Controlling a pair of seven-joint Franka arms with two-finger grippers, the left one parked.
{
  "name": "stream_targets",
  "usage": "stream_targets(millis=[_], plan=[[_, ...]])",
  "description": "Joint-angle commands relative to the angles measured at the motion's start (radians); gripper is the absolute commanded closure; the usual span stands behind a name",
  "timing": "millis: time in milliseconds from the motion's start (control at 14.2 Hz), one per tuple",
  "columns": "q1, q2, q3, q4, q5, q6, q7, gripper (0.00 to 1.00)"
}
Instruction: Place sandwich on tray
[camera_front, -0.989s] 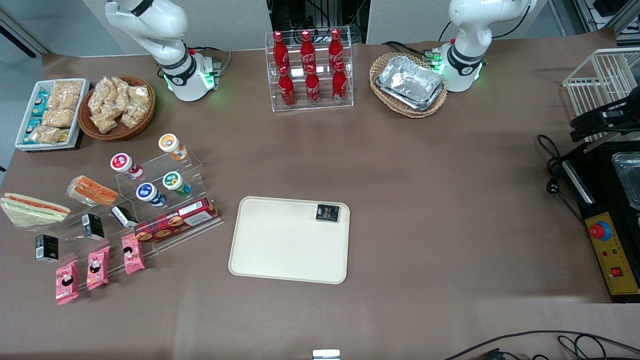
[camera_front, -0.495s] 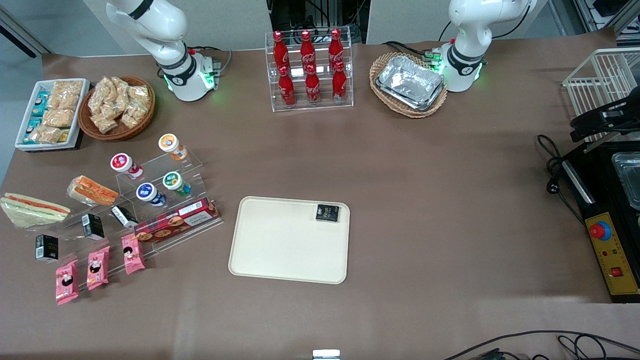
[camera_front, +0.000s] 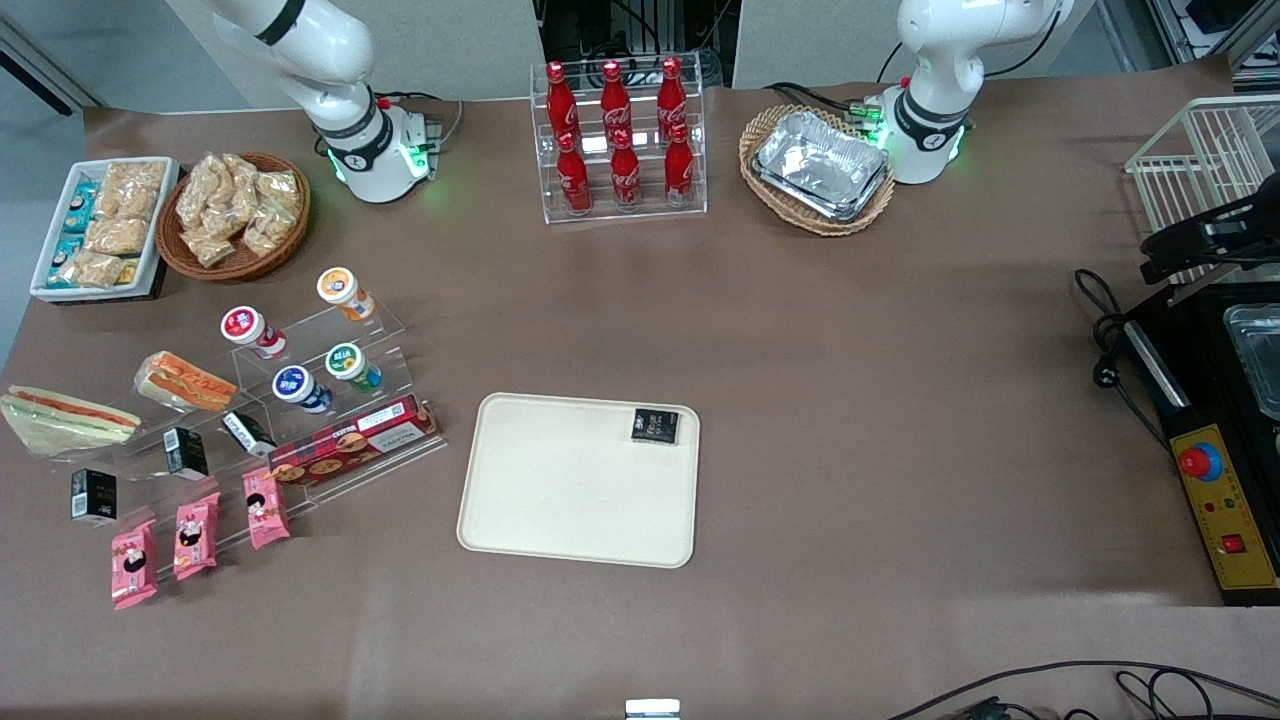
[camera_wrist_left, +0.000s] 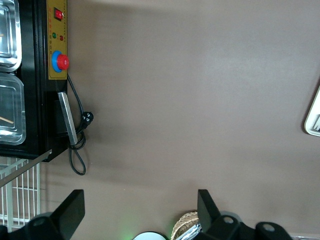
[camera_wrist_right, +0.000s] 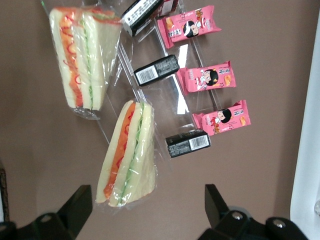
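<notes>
The sandwich (camera_front: 66, 421) is a clear-wrapped white-bread wedge with red and green stripes. It lies flat on the brown table at the working arm's end, beside the acrylic stand. In the right wrist view the sandwich (camera_wrist_right: 127, 155) lies just ahead of my right gripper (camera_wrist_right: 147, 212). The gripper hovers above the table, open wide and empty, apart from the wedge. The gripper is out of the front view. The cream-beige tray (camera_front: 560, 500) lies near the table's middle with a small black packet (camera_front: 655, 426) in one corner.
A smaller orange-brown wrapped sandwich (camera_front: 183, 382) (camera_wrist_right: 85, 57) lies beside the wedge. An acrylic stand (camera_front: 330, 400) holds cups, black boxes (camera_wrist_right: 188, 143) and pink snack packs (camera_wrist_right: 222, 117). Baskets, a cola rack (camera_front: 620, 140) and foil trays (camera_front: 822, 165) stand farther from the camera.
The working arm's upper link has shifted slightly toward the front view's upper edge. Nothing on the table has moved.
</notes>
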Motion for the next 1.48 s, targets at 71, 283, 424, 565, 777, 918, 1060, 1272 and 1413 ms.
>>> stream_targets(millis=[71,283,424,565,777,918,1060,1272,1413], plan=[[-0.016,0.007,0.008,-0.045,0.029,0.058,-0.061,0.0],[-0.039,0.007,0.008,-0.104,0.027,0.115,-0.069,0.0],[-0.041,0.007,0.008,-0.124,0.029,0.14,-0.105,0.0],[-0.045,0.006,0.008,-0.148,0.029,0.156,-0.107,0.0],[-0.064,0.007,0.008,-0.184,0.029,0.213,-0.118,0.0],[-0.064,0.007,0.008,-0.208,0.029,0.239,-0.121,0.0],[-0.07,0.007,0.008,-0.23,0.029,0.27,-0.124,0.0],[-0.07,0.016,0.01,-0.239,0.03,0.307,-0.126,0.0],[-0.069,0.03,0.01,-0.239,0.047,0.328,-0.127,0.0]])
